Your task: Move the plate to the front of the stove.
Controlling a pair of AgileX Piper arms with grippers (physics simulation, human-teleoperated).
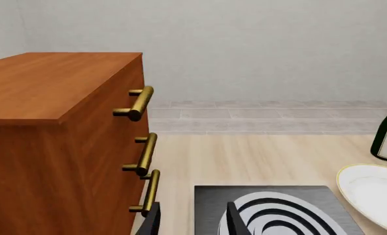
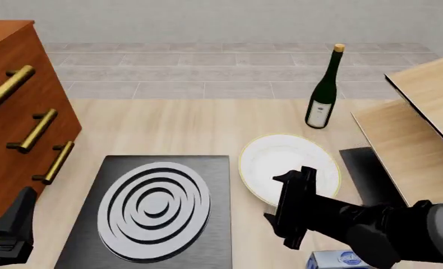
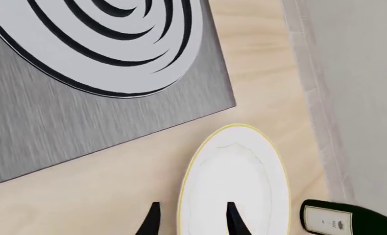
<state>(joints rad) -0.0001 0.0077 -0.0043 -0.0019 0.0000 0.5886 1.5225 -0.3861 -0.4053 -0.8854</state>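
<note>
The white plate [image 2: 292, 159] with its thin golden rim lies flat on the table, just right of the stove [image 2: 156, 204], a black slab with a silver ring burner. My right gripper [image 2: 275, 197] hovers over the plate's near-left rim, jaws open and holding nothing. In the right wrist view its fingertips [image 3: 153, 221] frame the plate [image 3: 236, 181] edge, with the stove [image 3: 82, 78] beyond. My left gripper [image 2: 13, 223] is open at the front left, beside the stove's left edge. The left wrist view shows its open fingers [image 1: 153, 223], the stove [image 1: 278, 210] and the plate [image 1: 373, 193].
A wooden drawer cabinet [image 2: 12, 112] with brass handles stands at the left. A dark green wine bottle [image 2: 324, 92] stands behind the plate. A plain dark mat [image 2: 367, 174] and a tilted wooden board [image 2: 420, 117] lie at the right. A blue-white box [image 2: 340, 261] sits at the front edge.
</note>
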